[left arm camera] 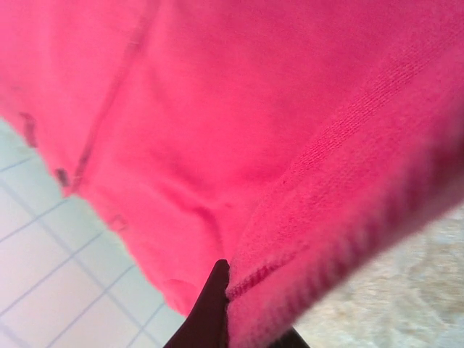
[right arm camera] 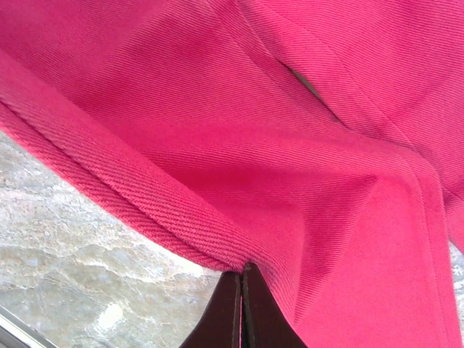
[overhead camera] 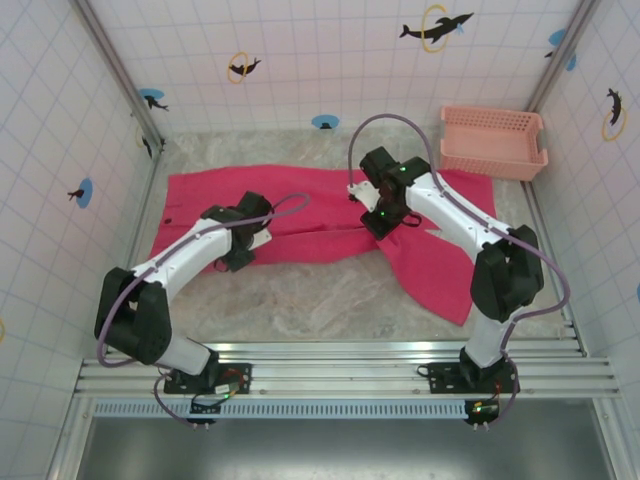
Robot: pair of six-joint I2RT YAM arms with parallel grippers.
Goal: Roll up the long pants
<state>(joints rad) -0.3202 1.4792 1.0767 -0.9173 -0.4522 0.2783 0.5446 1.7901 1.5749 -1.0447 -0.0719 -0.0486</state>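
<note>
From above, the long pants (overhead camera: 310, 200) are a plain magenta-red cloth, lying spread out on the marbled table (overhead camera: 300, 300) in its far half. The long axis goes from left to right. One leg turns off at the right side and points toward the near right corner. A pale pink basket (overhead camera: 492, 140) stands behind it, right up against its far edge. The left gripper (overhead camera: 243, 240) holds the near edge of the cloth off the table at the left, the right gripper (overhead camera: 385, 222) near the middle.

In the left wrist view, the dark fingers (left arm camera: 206, 312) are clenched on a stitched hem (the picture is a little blurred).

In the right wrist view, the fingers (right arm camera: 225, 312) are pressed together, pinching a twill-woven seamed edge that lifts off the table.
</note>
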